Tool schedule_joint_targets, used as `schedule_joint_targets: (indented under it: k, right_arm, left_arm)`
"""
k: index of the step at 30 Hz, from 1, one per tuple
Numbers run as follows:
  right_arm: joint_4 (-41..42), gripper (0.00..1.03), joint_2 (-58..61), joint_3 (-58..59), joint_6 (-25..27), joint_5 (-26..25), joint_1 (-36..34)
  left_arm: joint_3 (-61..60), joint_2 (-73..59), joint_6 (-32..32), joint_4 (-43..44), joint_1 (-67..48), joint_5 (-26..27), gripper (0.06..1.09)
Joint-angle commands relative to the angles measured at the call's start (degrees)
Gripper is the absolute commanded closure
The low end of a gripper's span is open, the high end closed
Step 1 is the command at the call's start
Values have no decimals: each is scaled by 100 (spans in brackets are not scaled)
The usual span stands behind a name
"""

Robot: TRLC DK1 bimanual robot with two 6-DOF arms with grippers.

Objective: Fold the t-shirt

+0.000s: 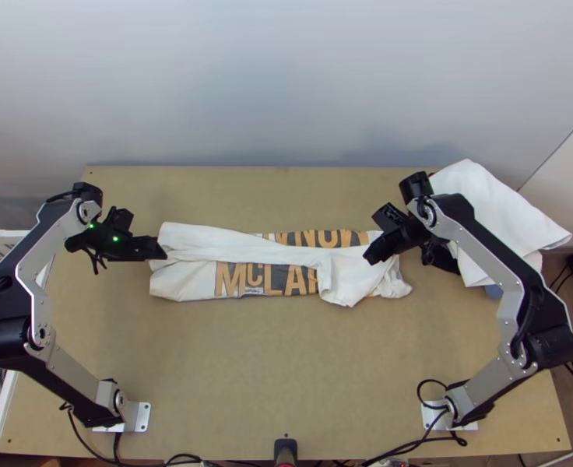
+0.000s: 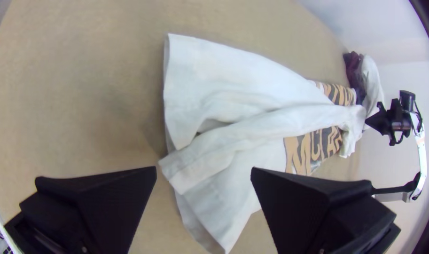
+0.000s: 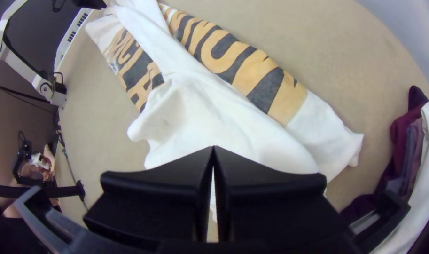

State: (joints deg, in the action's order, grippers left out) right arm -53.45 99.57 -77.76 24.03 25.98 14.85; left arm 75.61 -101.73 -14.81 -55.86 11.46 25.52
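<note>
Now the t-shirt [image 1: 345, 276] lies on the middle of the table [image 1: 247, 373], folded in a long strip, its white cloth partly over the print and rumpled toward the right. At its left end, the left gripper [image 1: 162, 250] has its fingers [image 2: 106, 193] spread apart, with nothing between. Over the right part, the right gripper [image 1: 372, 257] has its fingers closed together.

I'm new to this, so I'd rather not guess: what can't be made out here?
Top view: part of the t-shirt's lettering, under a white fold.
Top view: part of the clothes pile, behind the right arm.
Top view: the basket's rest, cut off by the left edge.
Right wrist view: t-shirt cloth behind the right gripper.
</note>
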Motion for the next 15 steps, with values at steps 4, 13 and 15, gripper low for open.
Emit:
schedule_joint_targets:
  k: [4, 13, 15]
  right_arm:
    - [423, 100, 335, 76, 128, 13, -53]
    - [555, 100, 555, 24, 111, 13, -26]
    - [555, 100, 572, 32, 119, 13, -26]
  left_arm:
    - [-38, -75, 242, 233, -118, 173, 11]
    - [-56, -163, 435, 690, -92, 129, 11]
    - [-56, -251, 461, 725, -109, 129, 11]
